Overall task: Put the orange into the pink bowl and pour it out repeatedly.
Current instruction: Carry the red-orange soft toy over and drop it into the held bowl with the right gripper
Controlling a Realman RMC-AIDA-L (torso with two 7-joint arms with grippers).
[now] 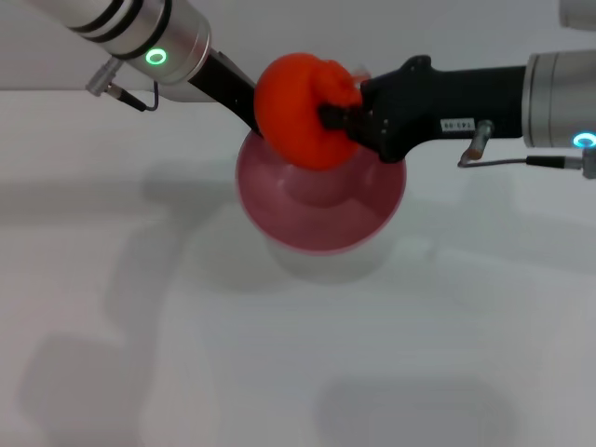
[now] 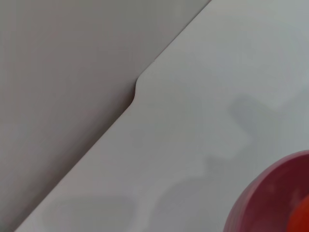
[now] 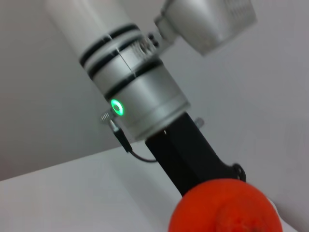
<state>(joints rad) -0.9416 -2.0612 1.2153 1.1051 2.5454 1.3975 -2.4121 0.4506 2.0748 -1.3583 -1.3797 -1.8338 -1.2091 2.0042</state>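
The orange [image 1: 293, 107] hangs just above the far side of the pink bowl [image 1: 321, 219], and my right gripper [image 1: 331, 116], reaching in from the right, is shut on it. My left gripper [image 1: 250, 107] comes in from the upper left and grips the bowl's far-left rim; the orange hides its tips. The bowl floats a little above its pale shadow on the table. In the left wrist view the bowl's rim [image 2: 270, 198] and a sliver of the orange [image 2: 301, 217] show. In the right wrist view the orange [image 3: 227, 208] sits close in front of the left arm's black gripper body [image 3: 188, 154].
The white table [image 1: 140, 354] spreads on all sides of the bowl. Its edge, with a small notch [image 2: 136, 89], shows in the left wrist view against a grey wall.
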